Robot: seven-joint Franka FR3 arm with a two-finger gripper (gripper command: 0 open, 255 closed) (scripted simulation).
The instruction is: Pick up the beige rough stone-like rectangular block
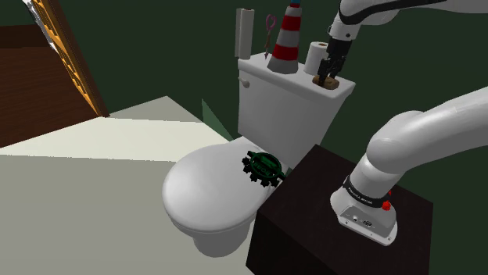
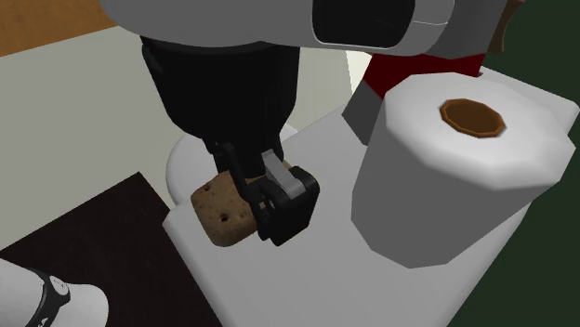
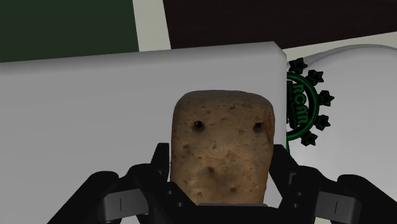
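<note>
Dark green walls stand behind a white toilet, whose tank lid [image 1: 262,73] [image 2: 279,279] [image 3: 83,95] carries several things. My hand [image 1: 328,78] [image 2: 256,204] [image 3: 221,162] is clamped on the beige rough stone block [image 1: 326,80] [image 2: 221,214] [image 3: 222,140], 1 finger on each side, at the lid's end toward the shoulder view's right. I cannot tell whether the block is clear of the lid. A toilet paper roll [image 1: 317,56] [image 2: 455,176] stands just beside it, with a red-and-white striped cone [image 1: 287,39] further along the lid. A green gear-shaped thing [image 1: 262,166] [image 3: 305,108] lies on the closed toilet seat lid below.
</note>
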